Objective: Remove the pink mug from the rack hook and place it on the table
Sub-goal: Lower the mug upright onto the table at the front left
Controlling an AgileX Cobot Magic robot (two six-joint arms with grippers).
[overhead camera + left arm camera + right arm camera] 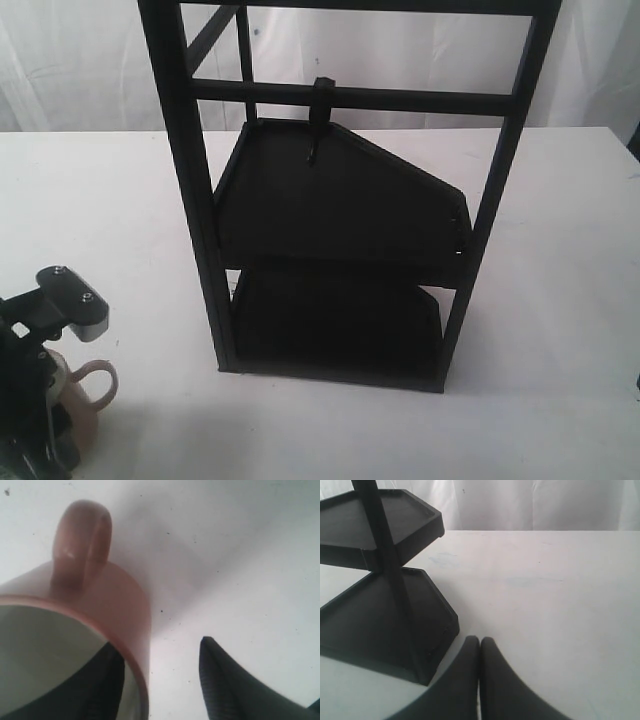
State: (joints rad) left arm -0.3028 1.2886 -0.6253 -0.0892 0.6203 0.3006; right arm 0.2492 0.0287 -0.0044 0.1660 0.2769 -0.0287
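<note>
The pink mug (88, 398) stands upright on the white table (560, 250) at the front left, handle toward the rack. In the left wrist view the pink mug (100, 605) shows its cream inside. My left gripper (160, 647) is open over the rim: one finger sits inside the mug, the other finger (225, 680) is outside, with a gap to the wall. The rack hook (320, 108) on the crossbar is bare. My right gripper (480, 641) is shut on nothing, well above the table, away from the rack's foot; the exterior view does not show it.
The tall black rack (200, 250) stands mid-table with two dark shelves (340, 200). Its lower shelf corner (435, 625) lies away from my right fingers. White curtains hang behind. Bare tabletop lies right of the rack.
</note>
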